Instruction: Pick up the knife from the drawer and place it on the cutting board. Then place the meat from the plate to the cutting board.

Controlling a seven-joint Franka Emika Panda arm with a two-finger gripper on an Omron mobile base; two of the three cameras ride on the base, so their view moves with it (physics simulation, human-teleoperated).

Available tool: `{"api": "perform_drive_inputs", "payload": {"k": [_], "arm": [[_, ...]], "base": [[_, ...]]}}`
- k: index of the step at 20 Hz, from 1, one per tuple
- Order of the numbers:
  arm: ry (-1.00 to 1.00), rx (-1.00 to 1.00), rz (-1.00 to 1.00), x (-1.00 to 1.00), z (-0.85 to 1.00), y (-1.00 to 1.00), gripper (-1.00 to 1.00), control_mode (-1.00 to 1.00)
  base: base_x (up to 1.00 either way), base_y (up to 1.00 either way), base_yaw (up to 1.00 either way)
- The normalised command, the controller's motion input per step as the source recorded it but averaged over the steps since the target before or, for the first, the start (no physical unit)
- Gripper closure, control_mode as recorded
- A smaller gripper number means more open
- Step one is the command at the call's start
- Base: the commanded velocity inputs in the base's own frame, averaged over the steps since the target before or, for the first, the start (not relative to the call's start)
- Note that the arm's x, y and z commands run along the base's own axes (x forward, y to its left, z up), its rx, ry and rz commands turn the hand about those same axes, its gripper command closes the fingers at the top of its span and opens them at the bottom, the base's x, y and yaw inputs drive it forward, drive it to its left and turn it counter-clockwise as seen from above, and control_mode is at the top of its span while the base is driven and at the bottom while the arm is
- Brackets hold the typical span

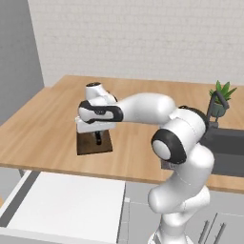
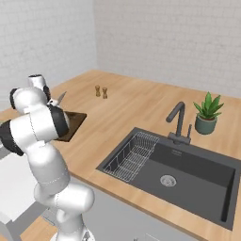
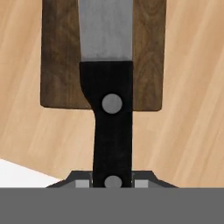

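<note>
Gripping the black-handled, silver-bladed knife (image 3: 111, 100), the gripper (image 3: 112, 181) is hovering over the dark brown wooden cutting board (image 3: 59, 65); right base view is showing its blade tip (image 2: 62, 97) raised.

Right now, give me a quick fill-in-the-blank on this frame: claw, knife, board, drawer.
1. The claw is shut on the black handle of the ____.
2. In the hand view, the silver blade points out over the dark brown ____.
3. Below the counter edge, the white-lined drawer stands ____.
4. Beside the sink, a small potted ____ stands on the wooden counter.

Missing words: knife; cutting board; open; plant
</note>
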Motion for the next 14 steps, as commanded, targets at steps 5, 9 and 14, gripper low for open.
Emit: {"api": "perform_drive_inputs", "payload": {"k": [5, 9, 14], "arm": [[0.0, 0.0, 0.0, 0.47, -0.36, 0.12, 1.0, -1.0], [0.0, 0.0, 0.0, 0.53, -0.46, 0.14, 1.0, -1.0], [0.06, 0.0, 0.0, 0.37, -0.18, 0.13, 1.0, -1.0]], "base": [[0.0, 0.0, 0.0], [0.0, 0.0, 0.0], [0.0, 0.0, 0.0]]}}
